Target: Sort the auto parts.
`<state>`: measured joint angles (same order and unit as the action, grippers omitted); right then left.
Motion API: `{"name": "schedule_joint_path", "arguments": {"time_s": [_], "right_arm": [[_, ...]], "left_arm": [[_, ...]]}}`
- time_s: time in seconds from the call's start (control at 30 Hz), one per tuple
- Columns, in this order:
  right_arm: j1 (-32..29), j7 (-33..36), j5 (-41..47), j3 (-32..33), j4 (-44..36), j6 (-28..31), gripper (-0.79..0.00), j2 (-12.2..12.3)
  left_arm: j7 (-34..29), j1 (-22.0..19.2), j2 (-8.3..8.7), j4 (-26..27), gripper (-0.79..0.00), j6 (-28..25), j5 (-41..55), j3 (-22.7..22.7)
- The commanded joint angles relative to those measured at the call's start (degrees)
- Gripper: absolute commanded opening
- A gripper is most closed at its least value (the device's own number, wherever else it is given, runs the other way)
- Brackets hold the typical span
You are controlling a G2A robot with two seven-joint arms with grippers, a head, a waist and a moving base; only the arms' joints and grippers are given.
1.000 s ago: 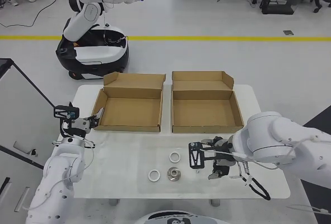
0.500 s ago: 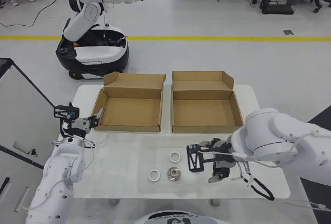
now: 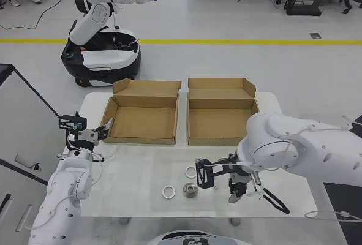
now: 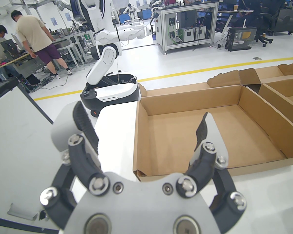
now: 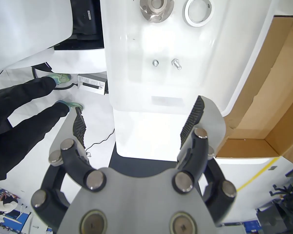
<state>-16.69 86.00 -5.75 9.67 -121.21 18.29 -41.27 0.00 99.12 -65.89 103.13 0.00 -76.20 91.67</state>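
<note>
Right gripper [image 5: 139, 109] is spread wide open, holding nothing. Its wrist cam catches two small bolts [image 5: 155, 63] just ahead on the table, then the metal flange [image 5: 157, 2] and a white ring [image 5: 199, 9] side by side. Top view adds a second white ring [image 3: 168, 192] just beside the flange.

A round metal flange [image 3: 190, 190], silvery with a raised hub, a centre bore and small holes through its rim, lies flat near the counter's [image 3: 138, 177] front edge. A white ring [image 3: 168, 192] lies flat just beside it, on the robot's left. A second white ring [image 3: 189, 171] lies flat just behind the flange, towards the boxes. A short hex bolt [image 5: 176, 63] lies on its side near a smaller fastener [image 5: 155, 62], both apart from the flange. Two open cardboard boxes, one left [image 3: 145, 121] and one right [image 3: 222, 119], sit side by side at the back, flaps up
</note>
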Motion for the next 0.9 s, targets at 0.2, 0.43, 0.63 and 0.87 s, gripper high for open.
{"name": "schedule_joint_path", "arguments": {"time_s": [0.2, 0.43, 0.63, 0.87], "right_arm": [[-1.77, 1.07, -1.13, 0.07, 3.31, -1.07, 0.0, -4.0], [-4.32, 1.94, -4.15, 0.07, 6.16, -1.93, 0.0, -6.94], [-6.06, 2.0, -6.3, 0.07, 8.41, -2.0, -0.145, -8.46], [-7.69, 2.0, -7.65, 0.07, 9.8, -2.0, -0.372, -8.84]], "left_arm": [[0.0, 0.0, 0.0, 0.0, 0.0, 0.0, 0.0, 0.0], [0.0, 0.0, 0.0, 0.0, 0.0, 0.0, 0.0, 0.0], [0.0, 0.0, 0.0, 0.0, 0.0, 0.0, 0.0, 0.0], [0.0, 0.0, 0.0, 0.0, 0.0, 0.0, 0.0, 0.0]]}}
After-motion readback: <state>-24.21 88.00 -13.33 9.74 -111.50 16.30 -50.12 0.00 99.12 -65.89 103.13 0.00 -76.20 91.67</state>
